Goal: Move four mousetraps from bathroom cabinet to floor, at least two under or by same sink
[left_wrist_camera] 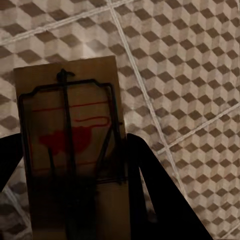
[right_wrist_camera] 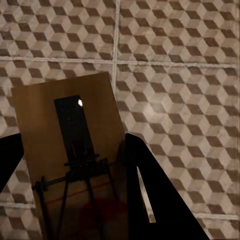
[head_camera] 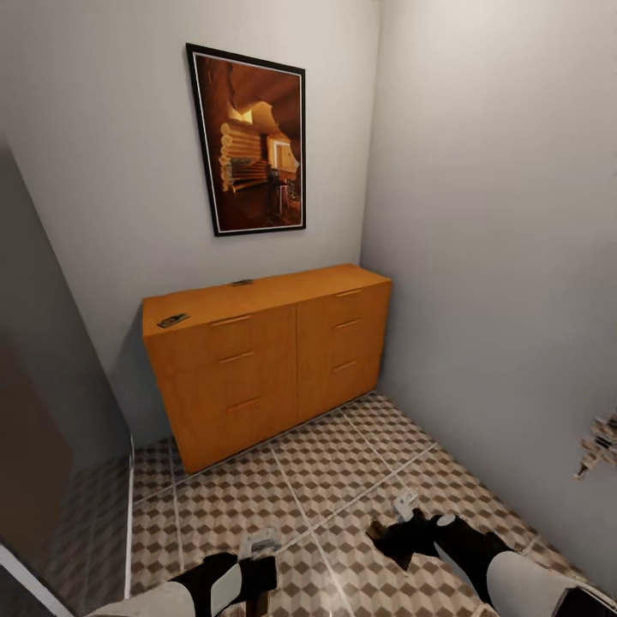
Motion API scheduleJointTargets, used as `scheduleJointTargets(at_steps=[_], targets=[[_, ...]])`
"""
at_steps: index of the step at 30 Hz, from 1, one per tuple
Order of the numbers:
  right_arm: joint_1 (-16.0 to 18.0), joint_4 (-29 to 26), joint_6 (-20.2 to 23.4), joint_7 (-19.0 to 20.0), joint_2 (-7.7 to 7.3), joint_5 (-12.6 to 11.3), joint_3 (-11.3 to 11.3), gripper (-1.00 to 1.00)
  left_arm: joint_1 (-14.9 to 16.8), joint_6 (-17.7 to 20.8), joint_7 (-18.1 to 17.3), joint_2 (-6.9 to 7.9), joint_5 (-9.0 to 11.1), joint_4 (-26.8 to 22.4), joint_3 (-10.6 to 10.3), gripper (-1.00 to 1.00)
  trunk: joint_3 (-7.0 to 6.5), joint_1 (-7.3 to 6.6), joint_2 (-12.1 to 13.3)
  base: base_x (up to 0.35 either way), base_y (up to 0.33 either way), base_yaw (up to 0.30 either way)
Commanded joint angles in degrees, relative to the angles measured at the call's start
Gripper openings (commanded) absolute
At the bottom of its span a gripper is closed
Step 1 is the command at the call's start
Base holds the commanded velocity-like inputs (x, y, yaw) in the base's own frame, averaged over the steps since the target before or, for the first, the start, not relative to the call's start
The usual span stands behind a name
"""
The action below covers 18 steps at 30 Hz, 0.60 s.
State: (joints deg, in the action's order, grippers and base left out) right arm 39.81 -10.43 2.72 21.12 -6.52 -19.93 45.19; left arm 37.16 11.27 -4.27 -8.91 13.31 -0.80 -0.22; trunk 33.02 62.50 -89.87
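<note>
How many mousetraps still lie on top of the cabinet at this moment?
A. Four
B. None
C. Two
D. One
C: the head view shows two mousetraps on the cabinet top, one near its left front corner and one by the wall.

A narrow room is bounded by plain grey walls point(head_camera: 480, 188). A black-framed picture point(head_camera: 250, 141) of a warm wooden interior is hung on the far wall. A dark panel point(head_camera: 30, 446) is seen at the left edge. Even, soft lighting is noted.
</note>
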Motion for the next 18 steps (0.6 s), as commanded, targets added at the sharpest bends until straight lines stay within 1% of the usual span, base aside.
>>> scheduleJointTargets(at_steps=[1,3,4,6,9,10,11,12,15,18], targets=[[-0.84,1.34,-3.29,-0.91,0.24,-0.63,0.32,-1.0,-1.02,-0.5,-0.04,0.12,0.23,-0.06,-0.22,-1.0,0.05,-0.04,-0.03,-0.3,0.0,0.0],[-2.28,2.23,-5.89,-1.38,0.33,-0.62,0.33,-1.0,-2.21,-1.14,-0.04,0.19,0.22,-0.05,-0.46,-1.0,0.05,-0.04,-0.03,-0.23,0.0,0.0],[-3.04,2.4,-6.46,-1.46,0.34,-0.59,0.33,-1.0,-2.58,-1.56,-0.04,0.26,0.22,-0.03,-0.5,-1.0,0.05,-0.04,-0.03,-0.12,0.0,0.0],[-4.54,2.63,-7.21,-1.56,0.36,-0.6,0.34,-1.0,-3.13,-2.73,-0.03,0.45,0.23,0.0,-0.55,-1.0,0.05,-0.04,-0.03,-0.05,0.0,0.0],[-6.08,2.94,-8.09,-1.63,0.37,-0.63,0.34,-1.0,-3.71,-3.39,-0.07,0.84,0.24,0.01,-0.57,-1.0,0.05,-0.04,-0.03,-0.017,0.0,0.0],[-6.69,3.35,-8.89,-1.65,0.37,-0.63,0.34,-1.0,-3.84,-3.47,-0.09,1.04,0.29,0.03,-0.55,-1.0,0.05,-0.04,-0.03,-0.007,0.0,0.0],[-7.57,4.1,-10.67,-1.67,0.37,-0.63,0.34,-1.0,-3.99,-3.55,-0.1,1.24,0.34,0.06,-0.55,-1.0,0.05,-0.04,-0.03,-0.003,0.0,0.0],[-7.83,4.33,-11.4,-1.68,0.37,-0.63,0.34,-1.0,-4.03,-3.56,-0.11,1.28,0.36,0.07,-0.56,-1.0,0.05,-0.04,-0.03,-0.003,0.0,0.0],[-9.0,5.48,-15.81,-1.69,0.37,-0.7,0.34,-1.0,-4.28,-3.61,-0.12,1.38,0.39,0.79,-0.54,-1.0,0.05,-0.04,-0.03,-0.001,0.0,0.0],[-9.33,6.28,-17.41,-1.69,0.4,-0.76,0.34,-1.0,-4.34,-3.56,-0.12,1.36,0.4,1.79,-0.53,-1.0,0.05,-0.04,-0.03,0.0,0.0,0.0]])
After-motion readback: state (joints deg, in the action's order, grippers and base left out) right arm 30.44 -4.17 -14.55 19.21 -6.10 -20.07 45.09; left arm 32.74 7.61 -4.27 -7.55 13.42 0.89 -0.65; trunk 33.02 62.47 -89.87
